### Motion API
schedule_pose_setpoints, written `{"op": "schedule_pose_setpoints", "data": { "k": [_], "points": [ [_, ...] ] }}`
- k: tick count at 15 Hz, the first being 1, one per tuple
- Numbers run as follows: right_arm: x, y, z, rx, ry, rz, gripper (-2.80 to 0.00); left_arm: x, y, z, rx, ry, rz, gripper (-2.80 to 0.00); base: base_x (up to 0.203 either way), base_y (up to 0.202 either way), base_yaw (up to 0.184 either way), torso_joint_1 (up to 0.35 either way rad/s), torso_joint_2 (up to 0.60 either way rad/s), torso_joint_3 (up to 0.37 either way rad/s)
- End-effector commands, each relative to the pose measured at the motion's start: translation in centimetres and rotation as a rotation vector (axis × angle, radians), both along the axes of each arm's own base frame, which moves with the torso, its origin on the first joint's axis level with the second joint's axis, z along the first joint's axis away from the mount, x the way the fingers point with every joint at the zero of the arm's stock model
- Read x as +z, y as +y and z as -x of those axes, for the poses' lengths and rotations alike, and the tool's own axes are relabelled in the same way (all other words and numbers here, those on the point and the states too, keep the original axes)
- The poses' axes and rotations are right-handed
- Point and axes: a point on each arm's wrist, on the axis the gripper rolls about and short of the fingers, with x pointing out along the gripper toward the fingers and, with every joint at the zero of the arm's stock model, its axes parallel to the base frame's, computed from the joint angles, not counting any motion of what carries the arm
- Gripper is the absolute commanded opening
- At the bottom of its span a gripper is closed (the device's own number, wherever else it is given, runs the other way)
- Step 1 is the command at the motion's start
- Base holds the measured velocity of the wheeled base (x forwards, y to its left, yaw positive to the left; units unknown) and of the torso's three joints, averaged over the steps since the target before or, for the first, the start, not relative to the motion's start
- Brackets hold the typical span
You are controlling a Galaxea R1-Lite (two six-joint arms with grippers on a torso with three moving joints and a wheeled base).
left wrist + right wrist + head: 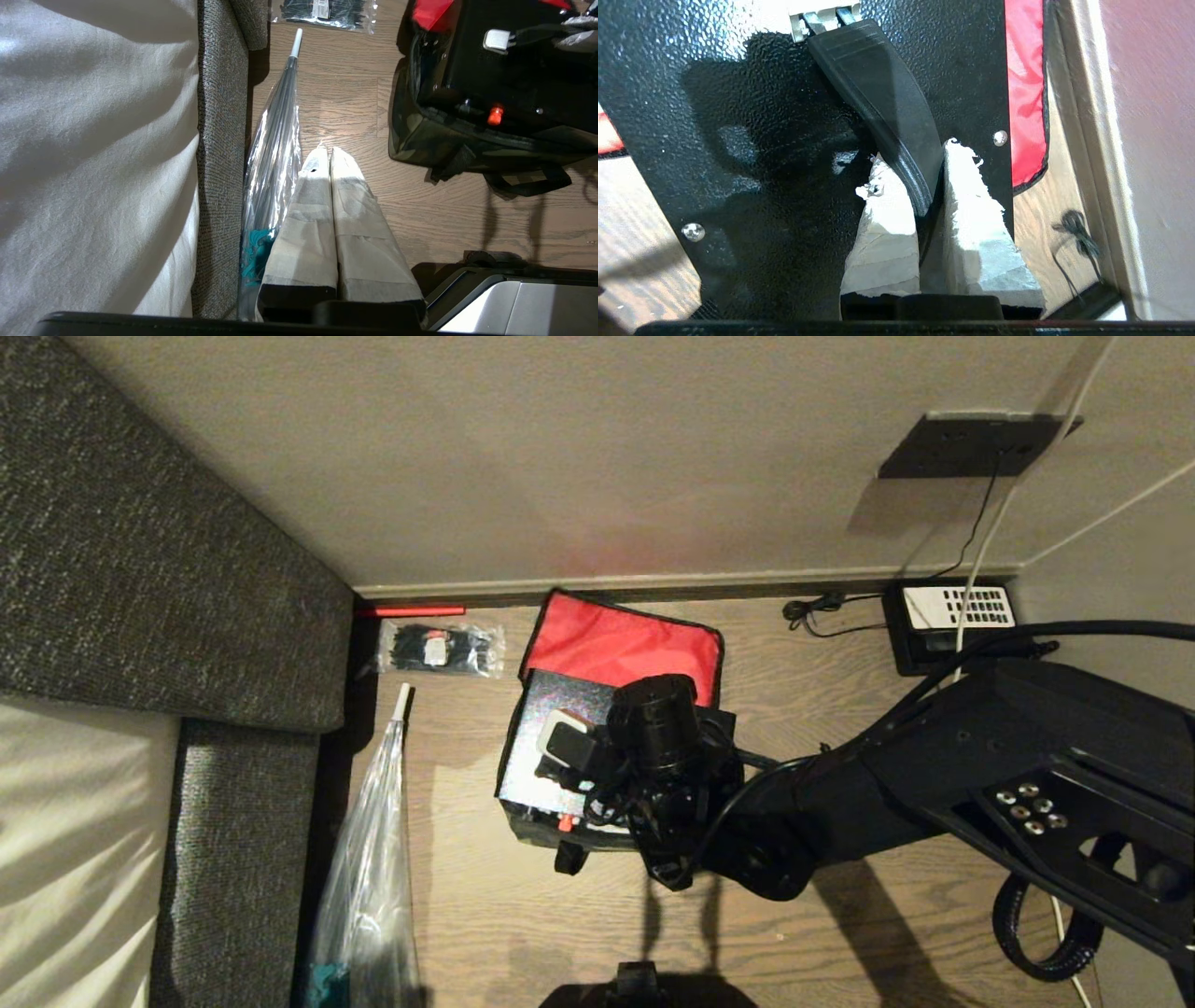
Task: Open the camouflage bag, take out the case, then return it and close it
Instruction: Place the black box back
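Right gripper (924, 186): the 2 pale taped fingers (887, 224) are clamped on the case's black strap handle (878, 98), pinching it near the curved end; its other end joins a silver-white fitting. The flat black rectangular hard case (546, 747) with pebbled surface sits inside the open camouflage fabric bag (420, 144), top face exposed, small red dot (495, 114) on its near edge. The bag's bright red lined lid (625, 639) is folded back toward the wall. Bag rests on the wood-grain floor (822, 691), right arm reaching over it from the right.

Left gripper (329, 154): jaws closed on nothing, hanging over the floor near the bag, beside a clear folded umbrella (275, 140) lying along the grey fabric sofa (140, 569).

Clear packet of black cable ties (439, 649) lies left of the lid; black telephone with white keypad (952, 616) sits by the wall, right.
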Motion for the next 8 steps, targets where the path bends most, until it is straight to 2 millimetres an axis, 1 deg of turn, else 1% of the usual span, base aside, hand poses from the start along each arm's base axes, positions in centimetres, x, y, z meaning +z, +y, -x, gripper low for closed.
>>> {"op": "schedule_pose_setpoints", "data": {
  "k": [1,3,4,6,8],
  "points": [
    [-0.5,0.0,0.0,0.004,0.005,0.014,-2.80,-0.1,0.0,0.0,0.001,0.001,0.001,-2.80,0.000,0.000,0.000,0.000,0.00,0.000],
    [-1.1,0.0,0.0,0.001,0.013,0.022,-2.80,-0.1,0.0,0.0,0.001,0.001,0.001,-2.80,0.000,0.000,0.000,0.000,0.00,0.000],
    [-0.8,-0.2,0.1,0.001,0.016,0.027,-2.80,-0.1,0.0,0.0,0.000,0.001,0.001,-2.80,0.000,0.000,0.000,0.000,0.00,0.000],
    [-0.7,-1.0,0.4,-0.003,0.024,0.038,-2.80,-0.1,0.0,0.0,0.000,0.001,0.001,-2.80,0.000,0.000,0.000,0.000,0.00,0.000],
    [-1.5,-1.6,0.6,-0.003,0.039,0.075,-2.80,-0.1,0.0,0.0,0.000,0.001,0.001,-2.80,0.000,0.000,0.000,0.000,0.00,0.000]
  ]
}}
